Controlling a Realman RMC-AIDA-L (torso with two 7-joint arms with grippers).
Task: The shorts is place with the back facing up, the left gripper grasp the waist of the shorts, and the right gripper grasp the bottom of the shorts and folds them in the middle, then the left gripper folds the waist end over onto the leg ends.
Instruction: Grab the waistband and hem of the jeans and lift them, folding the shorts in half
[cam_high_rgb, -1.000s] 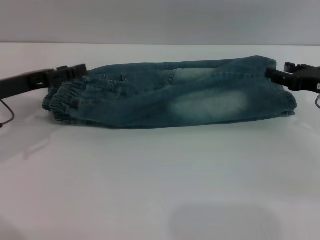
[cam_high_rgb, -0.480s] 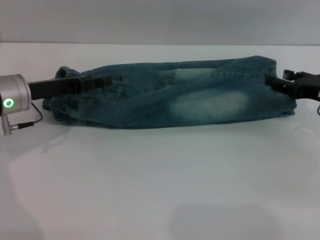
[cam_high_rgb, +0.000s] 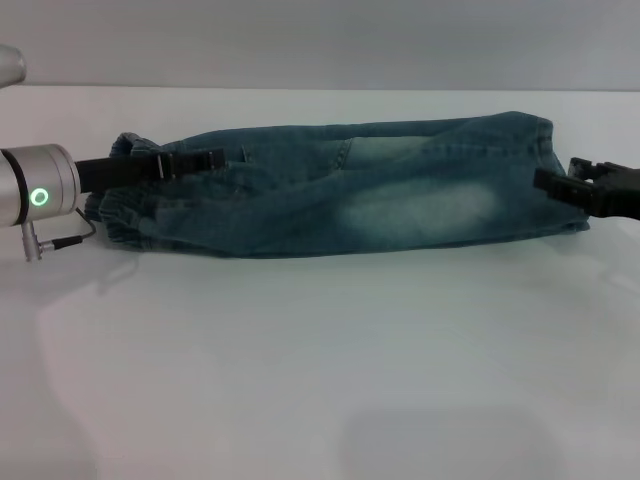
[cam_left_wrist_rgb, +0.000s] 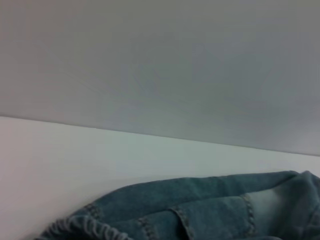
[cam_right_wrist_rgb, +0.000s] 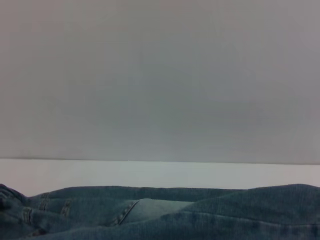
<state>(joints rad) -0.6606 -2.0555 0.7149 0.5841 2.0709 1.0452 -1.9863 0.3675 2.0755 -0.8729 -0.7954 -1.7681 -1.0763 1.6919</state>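
shorts (cam_high_rgb: 340, 190) folded lengthwise | left hand (cam_high_rgb: 205, 158) over waist edge, grip unclear | right hand (cam_high_rgb: 550, 182) at hem edge, grip unclear

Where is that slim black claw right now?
In the head view, the left gripper lies over the shorts at their gathered waist end, on the robot's left.

The shorts (cam_high_rgb: 340, 190) are lying folded lengthwise into a long flat strip of faded blue-green denim, pale worn patch showing toward the leg ends (cam_high_rgb: 560, 180), a back pocket facing up beside the gathered waist (cam_high_rgb: 125, 205).
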